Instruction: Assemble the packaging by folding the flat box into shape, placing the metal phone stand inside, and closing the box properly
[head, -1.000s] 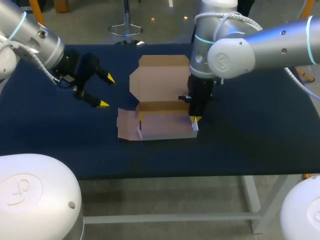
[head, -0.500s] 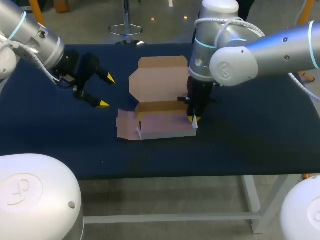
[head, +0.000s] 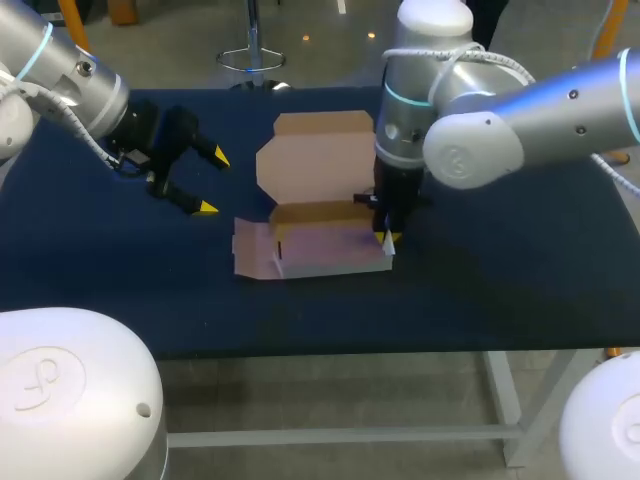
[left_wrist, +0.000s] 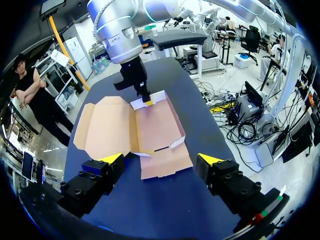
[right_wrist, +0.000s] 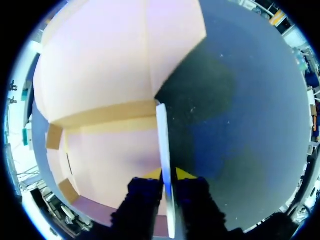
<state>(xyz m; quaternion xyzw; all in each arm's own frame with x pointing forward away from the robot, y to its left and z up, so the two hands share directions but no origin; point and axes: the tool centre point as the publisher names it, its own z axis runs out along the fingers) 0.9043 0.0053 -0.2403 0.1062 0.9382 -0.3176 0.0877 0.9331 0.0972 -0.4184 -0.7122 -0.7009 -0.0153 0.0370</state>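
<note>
Right jaws grip flap (right_wrist: 163, 136) (apparently upright).

The cardboard box (left_wrist: 150, 130) lies opened out mid-table (head: 500, 260), pale inner face up, its big lid panel (head: 315, 160) spread open on the far side and the base panel (head: 330, 250) toward the near edge. Between those two a brown wall strip (head: 315, 212) is tilted up, and the left side flap (head: 252, 250) lies flat on the dark blue surface. At the right end a white-edged flap (right_wrist: 163, 140) stands upright, pinched from both sides by the right gripper (right_wrist: 168, 175).
</note>
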